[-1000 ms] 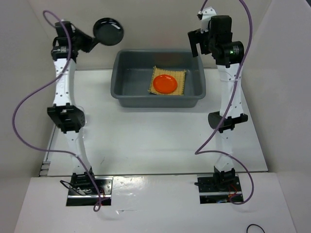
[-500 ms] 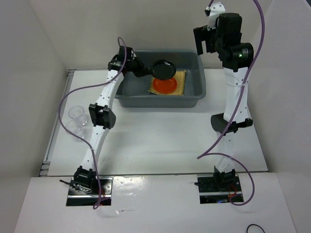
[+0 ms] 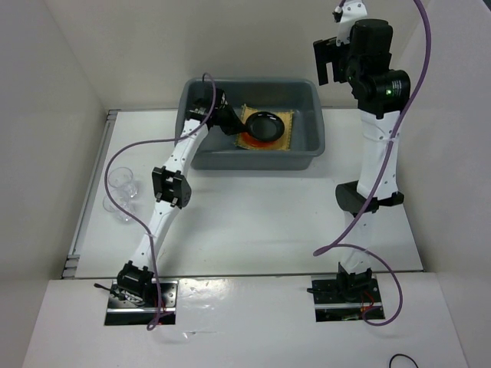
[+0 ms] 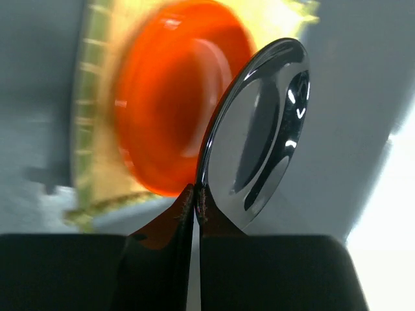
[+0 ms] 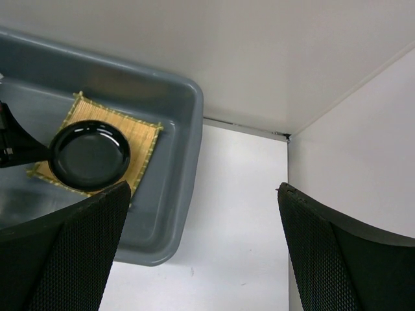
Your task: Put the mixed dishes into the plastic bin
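White table (image 3: 253,222), bin (image 3: 253,159) at 12 o'clock. Left gripper (image 4: 194,194) pinches black plate (image 4: 259,129) by rim, hovering it above orange plate (image 4: 162,97) on mat (image 3: 285,123) inside, likely for stacking. Right gripper (image 5: 204,214) spread wide, empty. Cups (image 3: 123,184) at 9 o'clock.

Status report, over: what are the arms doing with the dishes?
Left fingers shut on black plate, tilted over orange plate and mat in bin. Right fingers open, empty. Two cups on table. No obstruction seen.

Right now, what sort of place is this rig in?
Probably a lab test enclosure, not a kitchen: white walls box in a white table, with a woven mat in a grey bin.
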Robot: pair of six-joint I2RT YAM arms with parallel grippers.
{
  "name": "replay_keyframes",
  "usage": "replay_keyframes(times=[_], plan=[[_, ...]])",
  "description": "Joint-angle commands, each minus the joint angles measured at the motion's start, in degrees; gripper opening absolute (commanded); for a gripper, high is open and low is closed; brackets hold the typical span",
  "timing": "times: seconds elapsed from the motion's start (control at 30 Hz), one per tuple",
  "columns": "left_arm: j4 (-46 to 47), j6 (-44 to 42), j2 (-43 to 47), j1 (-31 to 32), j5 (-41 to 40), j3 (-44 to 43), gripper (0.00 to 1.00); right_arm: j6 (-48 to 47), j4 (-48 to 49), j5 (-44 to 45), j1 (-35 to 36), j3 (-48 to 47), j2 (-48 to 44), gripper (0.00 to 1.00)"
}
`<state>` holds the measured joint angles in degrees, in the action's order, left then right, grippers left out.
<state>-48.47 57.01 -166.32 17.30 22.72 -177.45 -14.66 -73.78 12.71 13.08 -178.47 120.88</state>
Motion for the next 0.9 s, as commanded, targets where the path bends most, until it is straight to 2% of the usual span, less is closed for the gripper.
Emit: replay_keyframes(times=[0.0, 0.23, 0.27, 0.3, 0.4, 0.43, 0.47, 0.53, 0.57, 0.6, 0.67, 0.7, 0.77, 0.8, 0.87], plan=[[0.48, -0.49, -1.55, -0.51, -0.92, -2.03, 0.0, 0.33, 0.04, 1.44, -0.34, 0.66, -3.55, 0.98], [0.48, -0.5, -4.01, -1.57, 1.01, -2.03, 0.0, 0.33, 0.04, 1.96, -0.34, 0.67, -4.07, 0.98], [0.48, -0.5, -4.01, -1.57, 1.01, -2.03, 0.05, 0.33, 0.04, 1.97, -0.34, 1.28, -4.07, 0.98], [0.48, -0.5, -4.01, -1.57, 1.01, -2.03, 0.15, 0.33, 0.04, 1.97, -0.34, 1.29, -4.68, 0.98], [1.89, 0.9, -4.01, -2.09, 1.89, -2.03, 0.63, 0.33, 0.04, 1.97, -0.34, 1.9, -5.21, 0.98], [2.41, 0.91, -2.27, -2.7, 1.89, -2.03, 0.89, 0.33, 0.04, 1.36, -0.34, 1.9, -5.22, 0.98], [2.94, 0.91, -1.12, -2.71, 1.28, -2.03, 0.94, 0.33, 0.04, 1.35, -0.34, 1.9, -5.22, 0.98], [2.94, -0.83, 5.54, -3.24, -2.74, -2.03, 1.0, 0.33, -0.48, -0.04, -0.34, 1.9, -5.22, 0.98], [2.94, -7.03, 8.96, -2.28, -13.99, -2.03, 1.0, 0.33, -0.49, -0.05, -0.34, 1.9, -5.22, 0.98], [3.55, -11.18, 15.17, -0.01, -19.94, -2.03, 1.0, 0.33, -0.49, -0.92, -0.34, 1.9, -5.22, 0.98], [5.48, -18.22, 19.96, 1.85, -31.97, -1.24, 1.0, 0.33, -0.49, -2.5, -0.34, 1.2, -3.99, 0.98], [4.71, -22.95, 22.94, 2.38, -34.04, -1.24, 1.0, 0.33, -0.49, -3.12, -0.34, 0.33, -3.99, 0.98], [0.33, -23.79, 25.33, 2.39, -40.86, -1.94, 1.0, 0.94, -0.49, -5.14, -0.34, -0.82, -1.71, 0.98], [-6.31, -21.96, 27.34, 1.87, -44.48, -1.94, 1.0, 0.94, -0.49, -5.15, 0.27, -0.82, -1.18, 0.98], [-13.28, -20.72, 29.12, 1.86, -50.73, -1.94, 1.0, 1.47, -0.49, -6.54, 1.41, -0.82, 0.4, 0.98]])
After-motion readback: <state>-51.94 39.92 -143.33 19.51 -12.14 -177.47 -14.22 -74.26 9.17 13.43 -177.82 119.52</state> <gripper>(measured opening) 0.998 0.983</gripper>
